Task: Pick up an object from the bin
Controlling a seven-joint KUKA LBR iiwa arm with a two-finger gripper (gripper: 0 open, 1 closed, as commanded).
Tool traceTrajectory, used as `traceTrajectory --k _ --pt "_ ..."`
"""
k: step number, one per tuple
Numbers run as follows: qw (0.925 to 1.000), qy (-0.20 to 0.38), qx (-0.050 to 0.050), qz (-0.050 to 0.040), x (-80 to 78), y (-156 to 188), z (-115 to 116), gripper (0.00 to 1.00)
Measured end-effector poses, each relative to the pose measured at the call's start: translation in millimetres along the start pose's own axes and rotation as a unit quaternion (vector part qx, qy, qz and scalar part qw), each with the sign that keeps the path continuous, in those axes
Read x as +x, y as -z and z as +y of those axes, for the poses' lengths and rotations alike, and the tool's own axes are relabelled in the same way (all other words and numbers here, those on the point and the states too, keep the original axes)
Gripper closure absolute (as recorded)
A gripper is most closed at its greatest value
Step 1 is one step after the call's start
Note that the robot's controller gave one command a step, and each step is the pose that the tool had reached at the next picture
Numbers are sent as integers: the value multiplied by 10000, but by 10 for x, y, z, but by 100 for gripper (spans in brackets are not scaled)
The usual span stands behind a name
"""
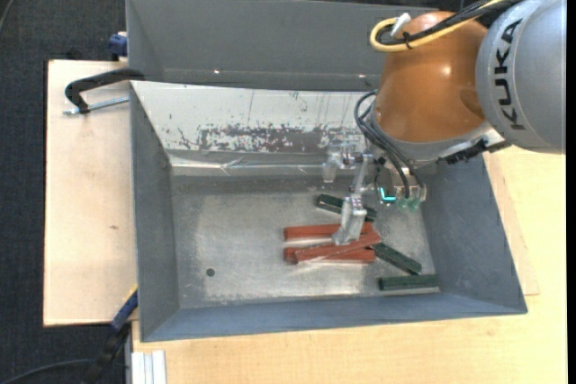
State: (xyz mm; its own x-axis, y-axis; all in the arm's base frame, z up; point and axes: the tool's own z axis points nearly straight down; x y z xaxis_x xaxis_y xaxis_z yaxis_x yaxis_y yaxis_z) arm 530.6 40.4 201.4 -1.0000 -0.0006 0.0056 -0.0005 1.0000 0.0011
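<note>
Three red-brown bars point(310, 234) directly beneath end effector point(350, 231); dark green sticks point(407, 283) beside

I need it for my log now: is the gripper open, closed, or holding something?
The gripper: whether it is open or closed cannot be told; it sits low over the three red bars.
</note>
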Motion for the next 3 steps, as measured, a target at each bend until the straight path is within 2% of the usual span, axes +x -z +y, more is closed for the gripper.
traceTrajectory --k 1,2,3 --pt "9987 -516 -1 18 248 -1356 475 0" --pt "9992 -403 10 -54 95 -1308 -88 0" --pt "9992 -387 -2 -45 102 -1311 -51 100"
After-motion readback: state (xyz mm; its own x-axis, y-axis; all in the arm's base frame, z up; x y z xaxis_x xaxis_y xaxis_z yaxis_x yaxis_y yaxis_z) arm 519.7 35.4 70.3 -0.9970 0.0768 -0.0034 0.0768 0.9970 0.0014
